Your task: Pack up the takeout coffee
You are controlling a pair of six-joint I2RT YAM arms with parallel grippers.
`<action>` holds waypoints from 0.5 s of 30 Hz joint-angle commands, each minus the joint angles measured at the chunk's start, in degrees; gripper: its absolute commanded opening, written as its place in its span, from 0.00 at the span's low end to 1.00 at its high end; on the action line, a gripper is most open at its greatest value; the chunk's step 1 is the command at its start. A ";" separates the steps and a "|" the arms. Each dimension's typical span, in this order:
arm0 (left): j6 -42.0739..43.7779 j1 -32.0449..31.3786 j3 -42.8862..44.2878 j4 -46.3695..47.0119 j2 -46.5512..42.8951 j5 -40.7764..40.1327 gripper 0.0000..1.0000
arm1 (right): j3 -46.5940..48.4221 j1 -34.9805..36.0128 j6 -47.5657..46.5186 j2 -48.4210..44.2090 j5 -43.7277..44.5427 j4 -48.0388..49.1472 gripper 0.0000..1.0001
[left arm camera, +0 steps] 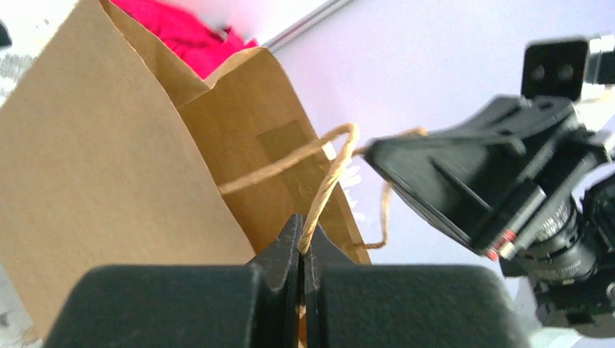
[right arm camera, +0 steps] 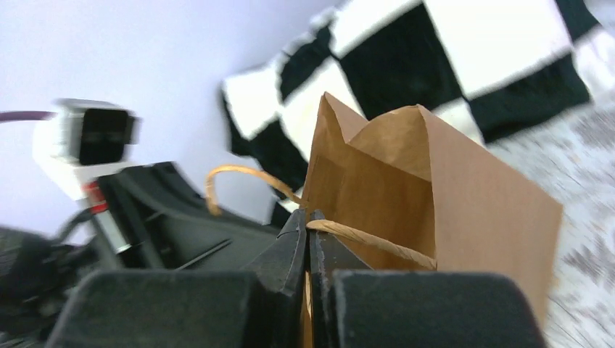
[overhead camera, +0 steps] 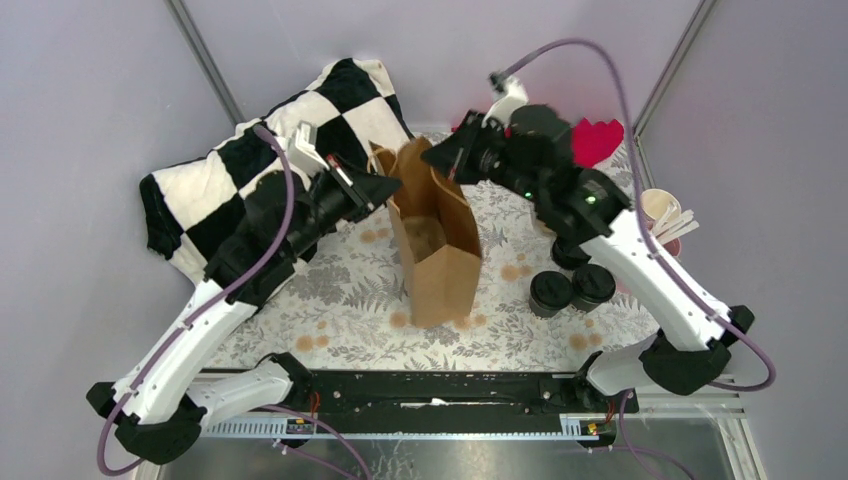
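Observation:
A tall brown paper bag hangs open over the middle of the table. My left gripper is at the bag's top left edge. In the left wrist view it is shut on one twine handle of the bag. My right gripper is at the bag's far top edge. In the right wrist view it is shut on the other twine handle. The takeout coffee, black lidded cups, stands on the table right of the bag, with another partly hidden by the right arm.
A black-and-white checkered cloth lies at the back left. At the back right a red cloth lies beside the right arm. A cup of wooden stirrers stands at the right edge. A floral mat covers the table.

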 commanded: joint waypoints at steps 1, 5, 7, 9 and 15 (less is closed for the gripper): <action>-0.42 0.07 13.11 -6.67 2.40 -6.17 0.00 | 8.62 -0.76 7.01 -3.94 -6.27 -0.43 0.00; -3.36 0.13 14.58 -9.43 0.79 -8.08 0.00 | 1.72 -1.60 16.44 -7.74 -8.93 2.59 0.00; -4.60 0.15 11.93 -9.52 -0.99 -9.18 0.00 | -3.05 -1.86 19.37 -9.22 -8.87 4.72 0.00; -6.40 0.16 7.87 -9.82 -2.76 -10.02 0.00 | -8.64 -3.63 22.49 -10.71 -9.36 6.61 0.00; -8.63 3.61 -7.25 -8.45 -6.17 -4.81 0.00 | -20.20 -9.97 22.50 -11.45 -14.87 13.79 0.00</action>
